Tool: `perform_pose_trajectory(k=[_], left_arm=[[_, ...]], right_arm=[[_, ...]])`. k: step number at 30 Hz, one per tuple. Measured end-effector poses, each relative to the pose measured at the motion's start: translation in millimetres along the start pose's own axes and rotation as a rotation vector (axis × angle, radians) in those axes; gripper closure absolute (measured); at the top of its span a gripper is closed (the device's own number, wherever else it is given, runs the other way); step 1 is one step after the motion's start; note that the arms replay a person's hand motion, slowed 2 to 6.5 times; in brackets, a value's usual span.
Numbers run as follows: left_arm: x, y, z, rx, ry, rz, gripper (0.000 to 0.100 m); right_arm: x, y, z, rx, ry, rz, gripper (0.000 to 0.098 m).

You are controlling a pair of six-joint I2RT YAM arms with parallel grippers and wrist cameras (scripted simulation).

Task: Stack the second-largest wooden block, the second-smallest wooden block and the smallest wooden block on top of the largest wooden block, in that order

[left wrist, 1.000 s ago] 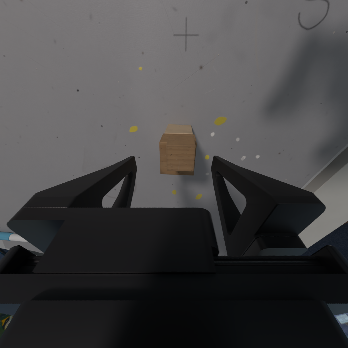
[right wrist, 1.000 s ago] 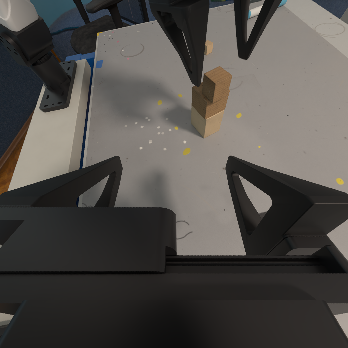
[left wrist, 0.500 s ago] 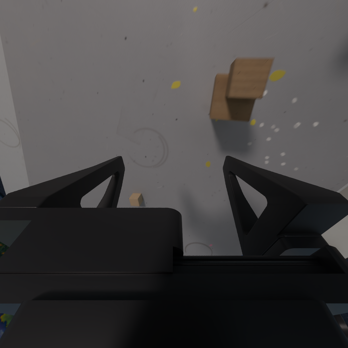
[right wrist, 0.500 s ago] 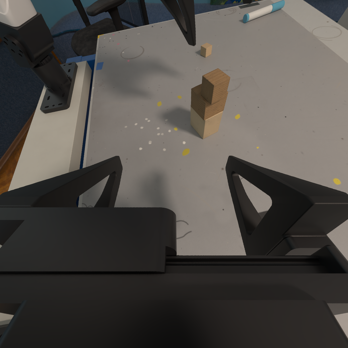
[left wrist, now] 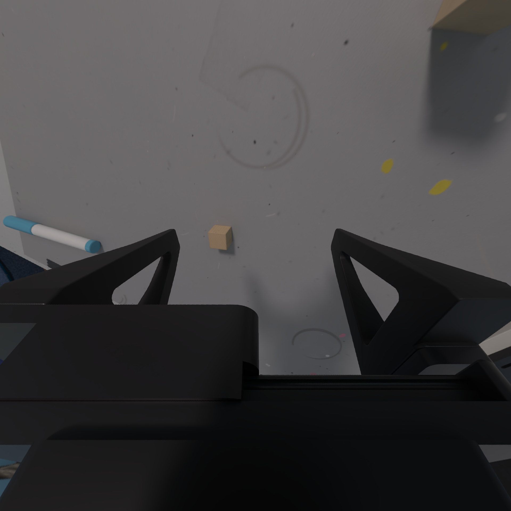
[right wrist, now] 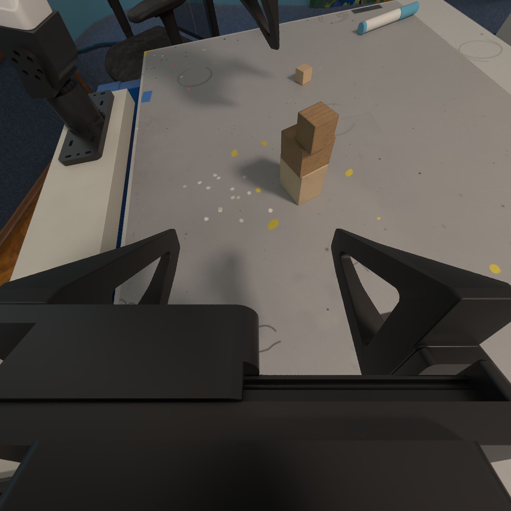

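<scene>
A stack of three wooden blocks stands on the grey table: a pale largest block (right wrist: 303, 185) at the bottom, a brown block (right wrist: 301, 154) on it, and a smaller brown block (right wrist: 318, 125) on top, set off toward one corner. The smallest block (right wrist: 303, 73) lies alone farther back; it also shows in the left wrist view (left wrist: 220, 237). My left gripper (left wrist: 255, 240) is open and empty, high above the table with the smallest block just inside its left finger line. One left finger (right wrist: 266, 25) shows in the right wrist view. My right gripper (right wrist: 255, 240) is open and empty, well short of the stack.
A blue-capped white marker (right wrist: 387, 18) lies at the far right of the table, also in the left wrist view (left wrist: 51, 233). The left arm's base (right wrist: 55, 91) stands on the white strip at the left. An office chair (right wrist: 143, 36) is beyond the table's far edge.
My left gripper has pulled away from the stack and swung over toward the smallest block, with its jaws wider. The stack and my right gripper have not moved.
</scene>
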State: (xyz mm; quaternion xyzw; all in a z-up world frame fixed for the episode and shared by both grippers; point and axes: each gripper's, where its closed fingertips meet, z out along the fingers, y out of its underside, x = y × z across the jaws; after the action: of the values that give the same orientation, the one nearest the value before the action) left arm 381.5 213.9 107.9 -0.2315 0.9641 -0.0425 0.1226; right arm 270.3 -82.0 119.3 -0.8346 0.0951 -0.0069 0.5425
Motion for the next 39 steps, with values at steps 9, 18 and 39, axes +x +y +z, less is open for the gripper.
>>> perform_pose_trajectory(k=[9, 18, 39], left_arm=[[-18.4, 33.0, 20.4, -0.014, -0.002, -0.019, 0.006], [-25.7, 51.5, 42.7, -0.022, 0.042, -0.024, 0.010], [-33.2, 60.0, 70.8, -0.016, 0.110, -0.016, 0.035]], right_arm=[[-0.7, 5.1, 5.1, -0.018, -0.005, 0.007, 0.0039], [2.9, 11.4, 9.7, -0.041, -0.002, 0.016, 0.0039], [11.2, 21.1, 15.7, -0.065, -0.001, 0.040, 0.0039]])
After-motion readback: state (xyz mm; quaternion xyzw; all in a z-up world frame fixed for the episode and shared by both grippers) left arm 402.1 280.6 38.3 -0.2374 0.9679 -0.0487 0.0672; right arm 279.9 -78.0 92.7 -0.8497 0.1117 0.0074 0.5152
